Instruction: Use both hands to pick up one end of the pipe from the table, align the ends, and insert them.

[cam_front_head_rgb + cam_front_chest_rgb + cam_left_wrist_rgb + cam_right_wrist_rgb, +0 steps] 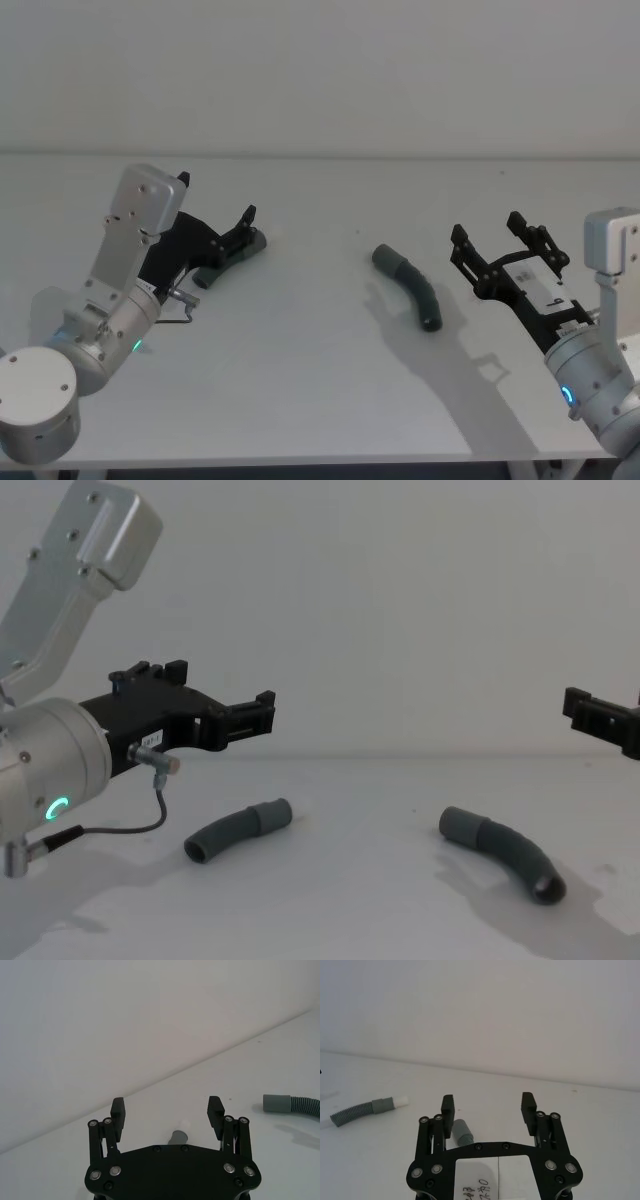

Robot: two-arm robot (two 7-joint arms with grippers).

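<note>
Hovering with fingers spread, the left gripper [167, 1106] hangs over the slimmer piece [236, 831] at 9 o'clock on the table [300, 390]. The right gripper [488, 1102], likewise spread, stands near the thicker piece [502, 851], at its 3 o'clock. Both pieces lie ungrasped, cuffs [272, 814] well apart — pickup, alignment and insertion are all left to do.

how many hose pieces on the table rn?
2. The slimmer piece lies below the left gripper; the thicker piece lies right of centre, near the right gripper. Jaws open on both; neither piece held.
</note>
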